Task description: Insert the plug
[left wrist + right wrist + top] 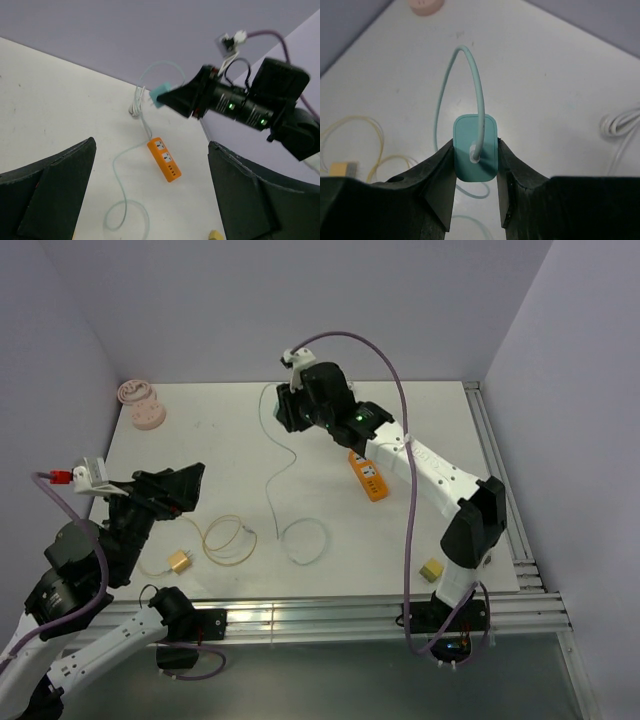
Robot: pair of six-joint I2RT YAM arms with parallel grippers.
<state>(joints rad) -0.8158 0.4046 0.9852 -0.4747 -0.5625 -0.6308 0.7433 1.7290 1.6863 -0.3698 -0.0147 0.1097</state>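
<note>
Right hand [475,167]: pressed together on the teal plug [475,137], one finger on each flat side. The grip leaves the far face of the plug free, which is probably where the prongs are.
Teal plug: pinched in that hand and held in the air over the far part of the surface [430,420], touching nothing else.
Teal cable [470,65]: leaves the plug's back face between the fingers and arcs up and over. It then trails down to a loose loop on the surface, slack enough not to pull against the grip.
Orange power strip [368,475]: lies flat with its sockets facing up, under the right forearm. It is near the plug but apart from it, and is probably the target.
Step in hand: judged as carrying and aligning. The plug has yet to come down over a socket.
Left hand [183,483]: fingers spread wide and holding nothing, hovering at the left side well away from the strip. It appears to be kept clear, and could brace the strip if needed.
Yellow plug [179,560]: rests with its coiled yellow cord [225,538] near the left arm, untouched.
Risk: the unbraced strip may slide when the plug is pushed in.
</note>
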